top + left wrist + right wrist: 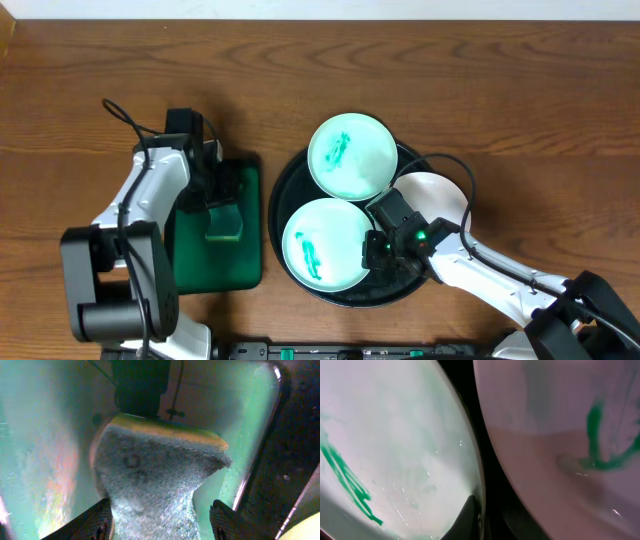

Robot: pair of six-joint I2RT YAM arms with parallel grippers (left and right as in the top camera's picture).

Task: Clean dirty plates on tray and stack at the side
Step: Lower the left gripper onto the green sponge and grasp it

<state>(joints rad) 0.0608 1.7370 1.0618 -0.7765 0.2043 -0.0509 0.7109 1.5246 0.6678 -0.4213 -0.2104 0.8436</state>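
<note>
The black tray (283, 195) holds two mint plates with green smears, a far one (352, 155) and a near one (326, 247), and a white plate (437, 192) partly under my right arm. My right gripper (385, 248) is pinched on the near mint plate's right rim. In the right wrist view the gripper (479, 520) sits on that plate's edge (395, 445), with the white plate (560, 435) to the right and the tray (487, 450) between. My left gripper (222, 198) is open around a sponge (155, 470) and touches it only with its left finger (162, 522).
The sponge (225, 226) lies on a small rectangular green tray (215, 268) left of the black tray; the green tray also fills the left wrist view (45, 435). Wooden table (520, 90) lies all around. My right arm crosses the table's front right.
</note>
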